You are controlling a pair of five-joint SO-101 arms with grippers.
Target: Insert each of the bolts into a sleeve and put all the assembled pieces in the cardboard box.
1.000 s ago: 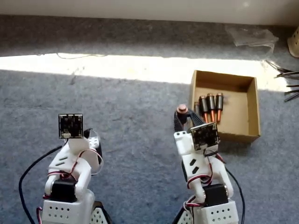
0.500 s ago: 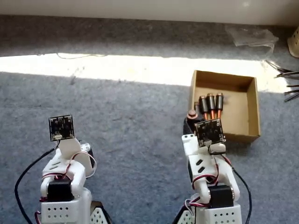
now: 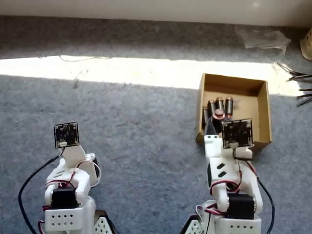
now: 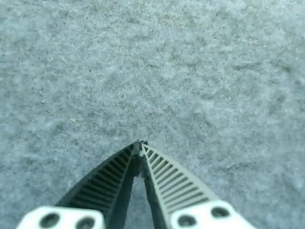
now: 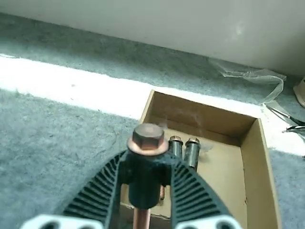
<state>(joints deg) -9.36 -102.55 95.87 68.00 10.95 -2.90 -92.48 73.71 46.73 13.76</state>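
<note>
My right gripper (image 5: 145, 169) is shut on an assembled piece (image 5: 147, 143): a copper bolt with a hex head pushed through a dark sleeve, held upright. In the high view this piece (image 3: 219, 115) hangs over the near left part of the cardboard box (image 3: 263, 105). Several more assembled pieces (image 3: 220, 106) lie side by side on the box floor, two of them (image 5: 184, 149) visible past the held one. My left gripper (image 4: 141, 145) is shut with nothing in it, close above bare grey carpet at the near left.
Grey carpet covers the floor, with a bright sunlit strip (image 3: 122, 70) across the back. A clear plastic bag (image 3: 261, 36) lies behind the box. Dark tool tips (image 3: 300, 87) poke in at the right edge.
My right gripper has carried the assembled piece rightward, from left of the box to over its near left part. The left arm drew back slightly toward its base.
</note>
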